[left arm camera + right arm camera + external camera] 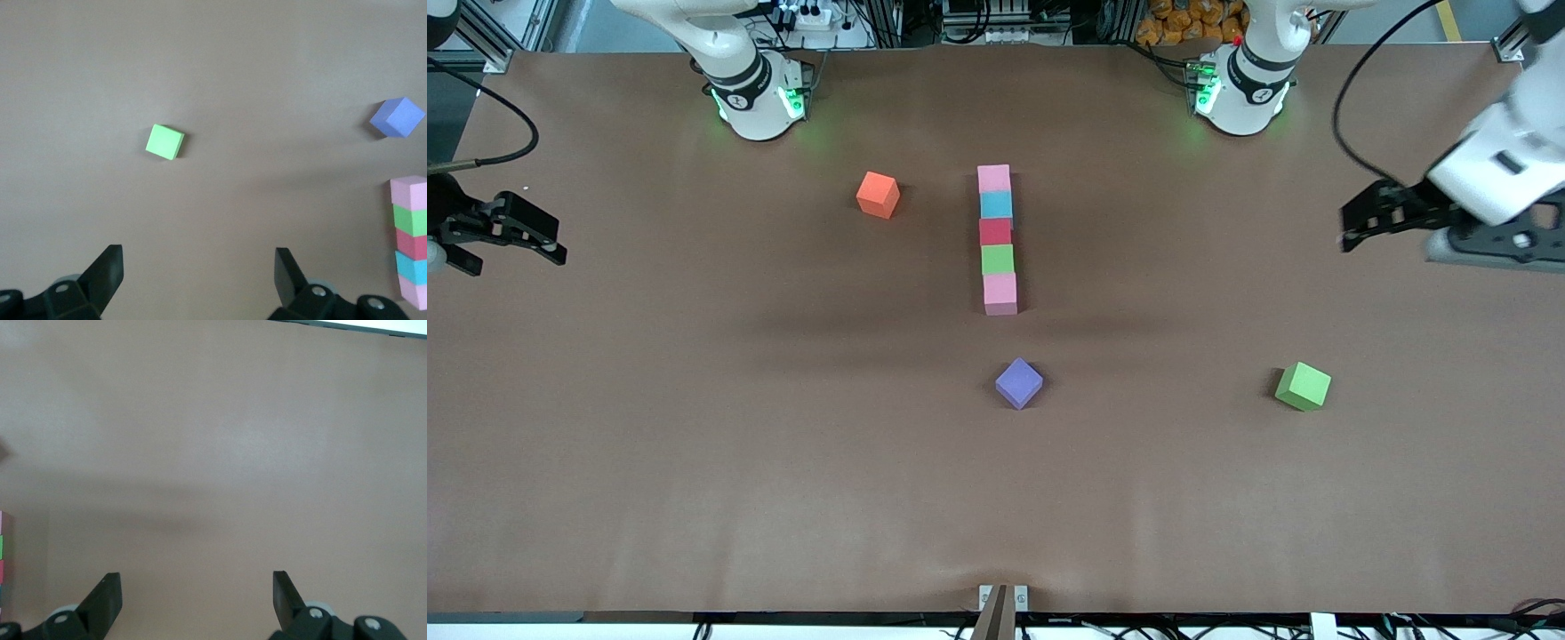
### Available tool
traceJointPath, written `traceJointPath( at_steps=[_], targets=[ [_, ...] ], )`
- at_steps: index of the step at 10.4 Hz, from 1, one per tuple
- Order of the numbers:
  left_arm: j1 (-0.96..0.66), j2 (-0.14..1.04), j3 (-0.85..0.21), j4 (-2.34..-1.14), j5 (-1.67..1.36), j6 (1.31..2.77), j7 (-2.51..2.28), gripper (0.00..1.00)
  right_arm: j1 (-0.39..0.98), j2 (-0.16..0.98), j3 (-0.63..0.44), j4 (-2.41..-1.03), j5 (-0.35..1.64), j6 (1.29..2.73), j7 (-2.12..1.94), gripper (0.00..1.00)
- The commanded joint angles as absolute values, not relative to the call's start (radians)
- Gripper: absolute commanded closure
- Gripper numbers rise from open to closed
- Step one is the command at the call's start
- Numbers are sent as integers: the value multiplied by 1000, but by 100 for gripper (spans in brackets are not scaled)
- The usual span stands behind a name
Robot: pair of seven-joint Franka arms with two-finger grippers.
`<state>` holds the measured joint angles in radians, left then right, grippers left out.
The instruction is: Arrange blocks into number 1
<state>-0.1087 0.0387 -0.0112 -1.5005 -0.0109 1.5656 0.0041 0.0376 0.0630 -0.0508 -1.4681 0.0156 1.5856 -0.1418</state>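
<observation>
The blocks [996,240] sit touching in one straight line mid-worktop [694,444]: pink, light blue, red, green, pink; left gripper [1360,227] and right gripper [516,240] hang spread apart, empty, over opposite worktop ends.

Blocks [997,240] pink, light blue, red, green, pink; orange cube [878,195], purple cube [1019,383], green cube [1303,386], brown table [694,444].
</observation>
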Motion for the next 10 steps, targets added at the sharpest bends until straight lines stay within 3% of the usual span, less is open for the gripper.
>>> traceJointPath(
  at_steps=[1,10],
  targets=[
    [-135,12,12,-1526,-20,1551,14,0,18,66,-40,-1454,20,1572,-133,0],
    [-161,12,5,-1514,61,1540,-48,0,17,66,-40,-1454,20,1572,-133,0]
  ],
)
